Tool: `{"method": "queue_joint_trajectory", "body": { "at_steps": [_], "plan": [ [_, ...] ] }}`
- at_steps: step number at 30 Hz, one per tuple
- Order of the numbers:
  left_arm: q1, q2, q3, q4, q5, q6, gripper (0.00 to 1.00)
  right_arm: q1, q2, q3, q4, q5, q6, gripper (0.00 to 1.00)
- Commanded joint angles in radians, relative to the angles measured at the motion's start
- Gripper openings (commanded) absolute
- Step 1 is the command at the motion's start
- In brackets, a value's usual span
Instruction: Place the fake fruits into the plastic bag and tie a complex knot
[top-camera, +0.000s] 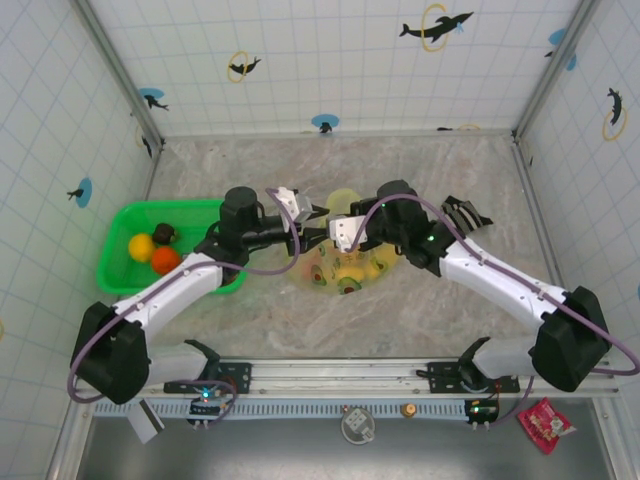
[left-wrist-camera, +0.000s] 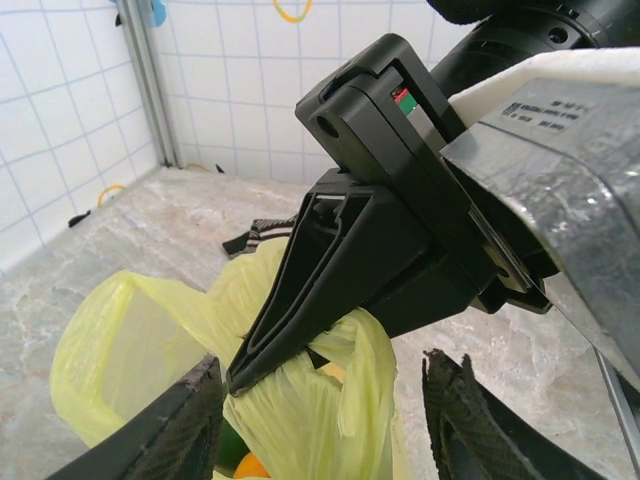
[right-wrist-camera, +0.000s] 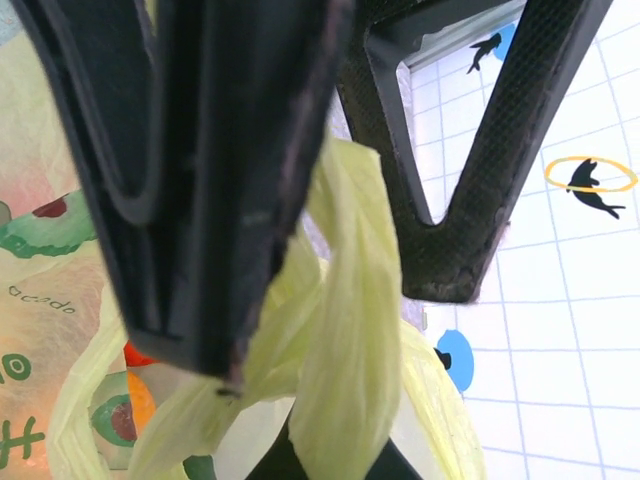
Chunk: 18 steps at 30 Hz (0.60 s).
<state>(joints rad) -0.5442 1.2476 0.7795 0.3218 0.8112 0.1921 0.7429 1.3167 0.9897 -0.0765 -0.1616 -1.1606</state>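
Found the plastic bag (top-camera: 352, 268) at the middle of the table (top-camera: 450, 170), just right of the green basket (top-camera: 115, 235) and between the two pincers. Saw its pale yellow film gathered upward into a neck, with one loop handle (top-camera: 345, 198) lying open on the far side. Noted avocado pictures and a few letters on the lower film in the right wrist view. Glimpsed something orange (left-wrist-camera: 250, 466) and something green (left-wrist-camera: 228, 442) low inside the bag from the left wrist view; could not tell fruit from print there.

Saw the right pincer (top-camera: 326, 240) shut tightly, fingers pressed together, gripping a bunch of the film at the neck of the bag. Saw folds of the film hanging out below its tip in both wrist views.

Saw the left pincer (top-camera: 318, 224) just beside, facing the right one. Found its fingers (left-wrist-camera: 190, 430) standing apart, moderately wide, one on each side of the gathered film, holding nothing. Could not tell about contact between the nearer finger and the film.

Counted at least four fake fruits (top-camera: 166, 261) in the basket, well apart from the bag: a yellow fruit (top-camera: 140, 245), a red-orange fruit (top-camera: 166, 261) and a dark brown fruit (top-camera: 163, 234), close together beside the left arm (top-camera: 170, 290), and a dark red one partly hidden under it. Saw white tiled walls (top-camera: 300, 60) with dolphin pictures around the table.
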Motion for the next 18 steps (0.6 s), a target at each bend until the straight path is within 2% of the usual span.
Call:
{"method": "queue_joint_trajectory", "body": {
  "at_steps": [1, 5, 10, 18],
  "plan": [
    [0.001, -0.041, 0.03, -0.006, -0.003, -0.022, 0.58, -0.007, -0.02, -0.01, 0.02, -0.016, 0.002, 0.0],
    [0.002, -0.089, 0.026, 0.008, -0.056, -0.054, 0.63, -0.021, -0.012, 0.034, -0.063, -0.083, 0.017, 0.0],
    [0.005, -0.135, 0.003, 0.068, -0.178, -0.117, 0.65, -0.032, -0.013, 0.07, -0.125, -0.153, 0.035, 0.0],
    [0.007, -0.128, 0.001, 0.01, -0.291, -0.13, 0.56, -0.066, -0.019, 0.125, -0.13, -0.265, 0.112, 0.0]
  ]
}}
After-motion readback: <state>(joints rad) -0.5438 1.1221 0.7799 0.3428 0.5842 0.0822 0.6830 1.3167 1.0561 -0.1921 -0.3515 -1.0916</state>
